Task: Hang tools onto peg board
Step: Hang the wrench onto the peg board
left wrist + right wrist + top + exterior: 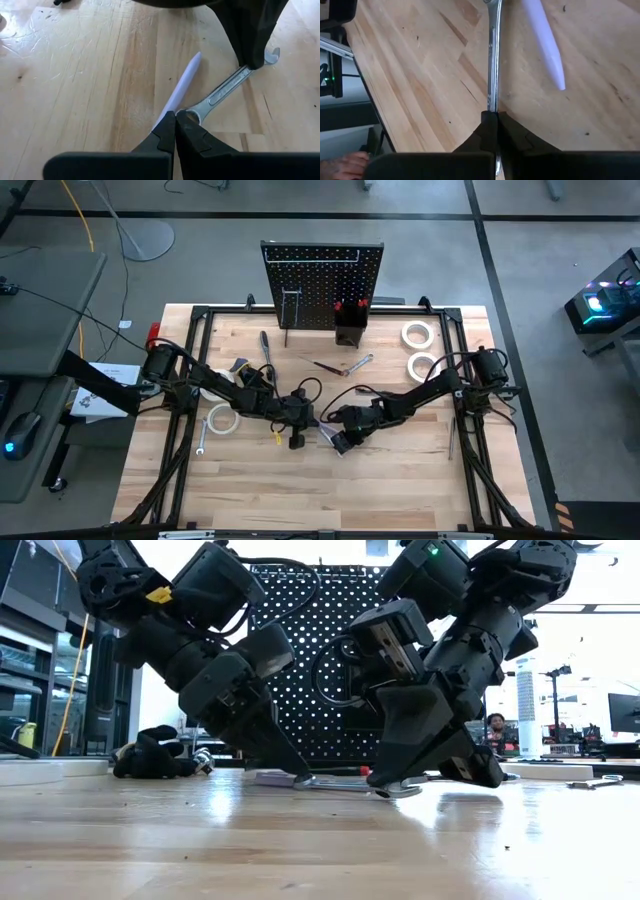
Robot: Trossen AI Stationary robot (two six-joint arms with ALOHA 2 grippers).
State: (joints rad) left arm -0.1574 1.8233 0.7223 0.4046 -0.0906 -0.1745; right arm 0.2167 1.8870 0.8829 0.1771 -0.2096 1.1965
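Right gripper [492, 120] jaws grip the wrench [493, 60] shank — stiff, slick steel, may pivot; left gripper [175, 120] jaws closed at its ring end, about nine o'clock.

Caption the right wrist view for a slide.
Right end effector shut on a silver wrench lying on the wooden table, beside a pale pointed stick.

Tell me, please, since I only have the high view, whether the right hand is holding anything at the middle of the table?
Observer: Yes. The right hand is shut on the shaft of a silver wrench.
Operator: And the left hand?
Observer: The left hand is shut, with its tips at the wrench's ring end. I cannot tell if it grips the ring.
Operator: Is anything else nearby?
Observer: A pale pen-like stick lies on the wood beside the wrench.
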